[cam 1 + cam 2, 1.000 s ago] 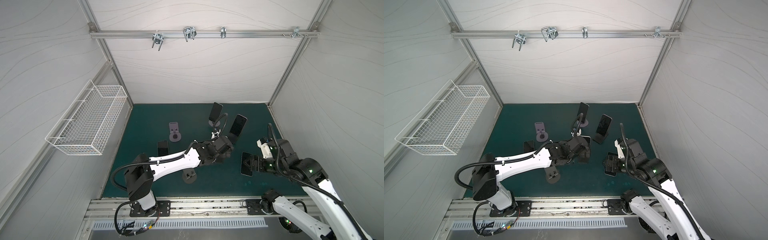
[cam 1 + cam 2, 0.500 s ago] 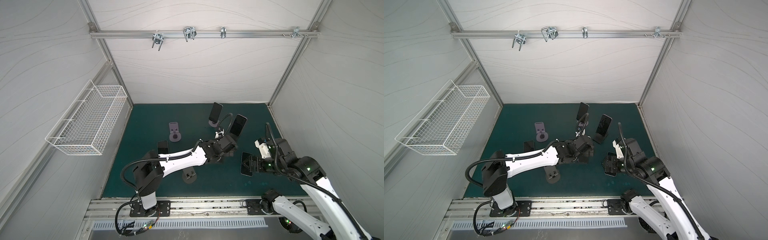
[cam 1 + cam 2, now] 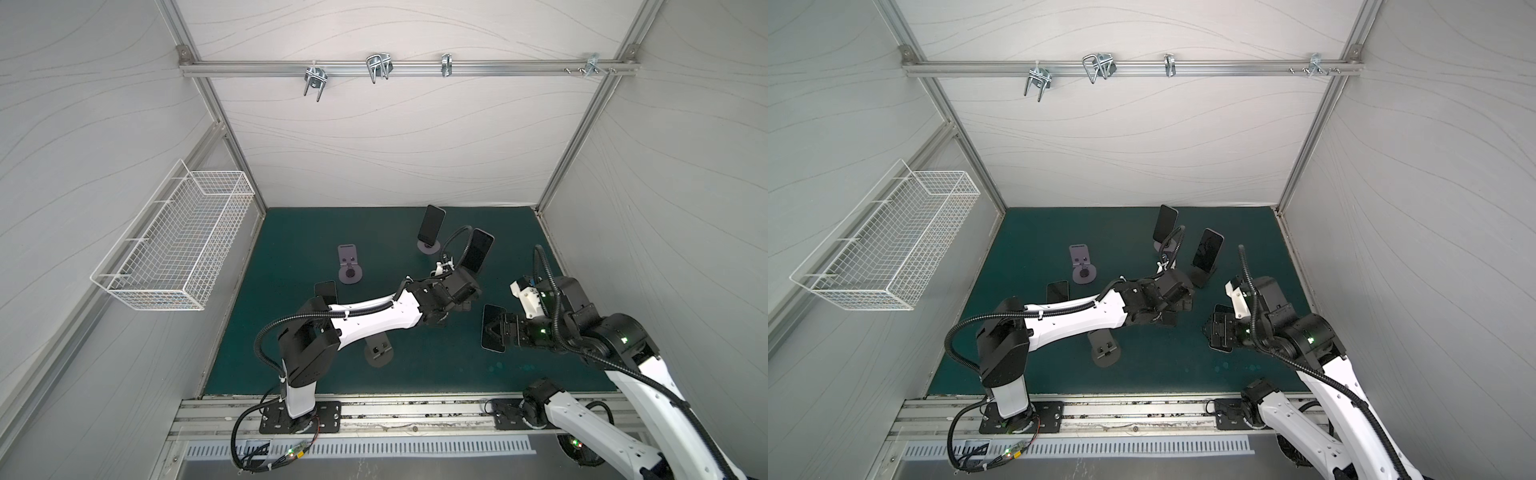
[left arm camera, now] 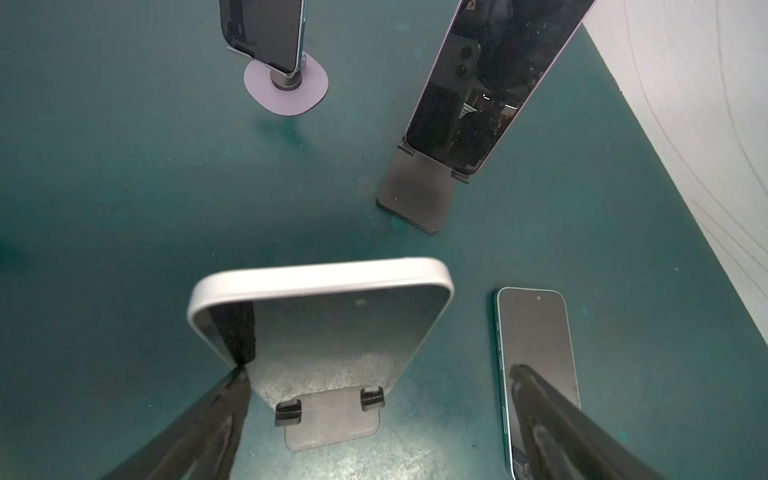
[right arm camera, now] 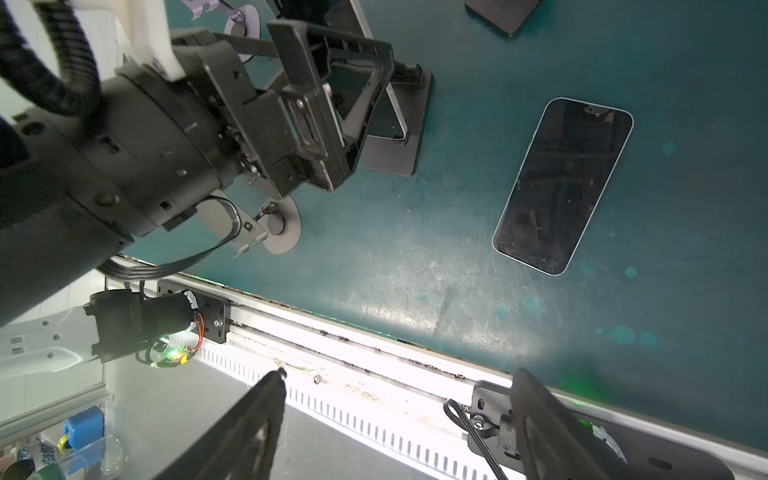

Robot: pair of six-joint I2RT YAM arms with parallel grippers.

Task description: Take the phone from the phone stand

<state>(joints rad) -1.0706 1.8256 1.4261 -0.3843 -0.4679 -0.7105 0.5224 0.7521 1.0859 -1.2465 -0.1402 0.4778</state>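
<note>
In the left wrist view a phone [image 4: 324, 324] with a pale rim leans on a small grey phone stand [image 4: 332, 419] with two hooks. My left gripper [image 4: 380, 374] is open and straddles it; one fingertip [image 4: 237, 374] touches the phone's side edge, and the second finger hangs over a flat phone. In both top views the left gripper [image 3: 457, 297] [image 3: 1177, 305] hides that phone. The right wrist view shows the phone [image 5: 390, 120] inside the left gripper's frame. My right gripper [image 5: 401, 374] [image 3: 496, 332] is open and empty.
A phone [image 3: 493, 328] [image 5: 563, 187] lies flat below the right gripper, and a second one [image 3: 325, 291] lies at the left. Two more phones stand on stands at the back [image 3: 431, 224] [image 3: 478, 251]. Empty stands: a lilac one [image 3: 349, 266] and a dark one [image 3: 378, 349]. A wire basket [image 3: 178, 245] hangs on the left wall.
My left gripper has moved slightly right and back, staying open over the phone on its stand. The right gripper has hardly moved.
</note>
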